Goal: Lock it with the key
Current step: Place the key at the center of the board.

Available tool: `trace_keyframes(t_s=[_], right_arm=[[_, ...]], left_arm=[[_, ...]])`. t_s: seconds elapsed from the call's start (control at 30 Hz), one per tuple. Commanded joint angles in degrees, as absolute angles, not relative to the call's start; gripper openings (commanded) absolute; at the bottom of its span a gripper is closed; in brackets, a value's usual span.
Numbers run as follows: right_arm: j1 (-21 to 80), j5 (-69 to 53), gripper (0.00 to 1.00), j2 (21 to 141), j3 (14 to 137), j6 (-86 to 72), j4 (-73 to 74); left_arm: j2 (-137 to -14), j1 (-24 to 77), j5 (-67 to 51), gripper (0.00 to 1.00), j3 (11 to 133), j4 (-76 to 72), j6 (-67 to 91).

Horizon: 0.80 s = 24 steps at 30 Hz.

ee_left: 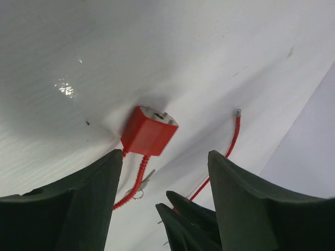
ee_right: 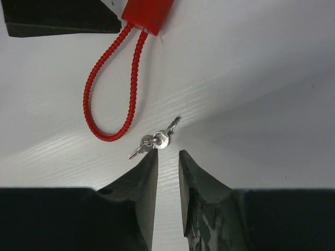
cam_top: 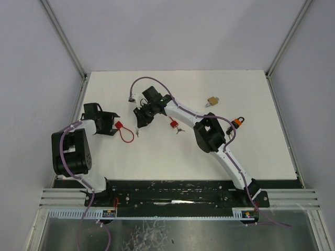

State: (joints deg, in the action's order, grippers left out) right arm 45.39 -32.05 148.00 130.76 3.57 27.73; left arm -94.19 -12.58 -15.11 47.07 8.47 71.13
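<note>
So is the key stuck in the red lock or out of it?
Out. The keys lie loose on the table beside the red cable lock.

The white surface (cam_top: 172,151) is lit brightly and evenly from above, and only faint, soft shadows are cast. A small glare patch is seen on it in the left wrist view, where the left claw (ee_left: 165,157) is rendered dark and slightly blurred.

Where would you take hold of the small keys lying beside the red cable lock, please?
Grip the keys at their bunched heads by the ring, probably the bulkiest part. They lie flat on the table, so come straight down, right claw straddling them.
</note>
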Motion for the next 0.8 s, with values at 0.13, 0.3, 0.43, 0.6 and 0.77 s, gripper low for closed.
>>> trace_keyframes(t_s=[0.13, 0.3, 0.43, 0.6, 0.77], right_arm=[[45.4, -34.9, 0.41, 144.4, 136.0, 9.1, 33.5], [44.6, -32.5, 0.45, 131.3, 125.3, 16.5, 35.0], [40.6, -31.9, 0.47, 113.5, 106.1, 21.6, 30.5], [30.5, -32.6, 0.55, 88.4, 80.7, 28.7, 23.5], [22.0, -31.0, 0.69, 72.4, 69.2, 30.9, 22.6]], left_arm=[[-84.0, -15.2, -9.1, 0.68, 46.3, 15.0, 68.6], [-75.1, -15.1, -11.4, 0.68, 44.3, 9.9, 64.5], [-69.1, -14.0, -21.9, 0.68, 39.0, -8.9, 59.8], [-65.4, -2.4, -26.9, 0.75, 35.8, -31.2, 52.2], [-67.2, 14.6, -17.3, 0.75, 41.5, -27.6, 37.7]])
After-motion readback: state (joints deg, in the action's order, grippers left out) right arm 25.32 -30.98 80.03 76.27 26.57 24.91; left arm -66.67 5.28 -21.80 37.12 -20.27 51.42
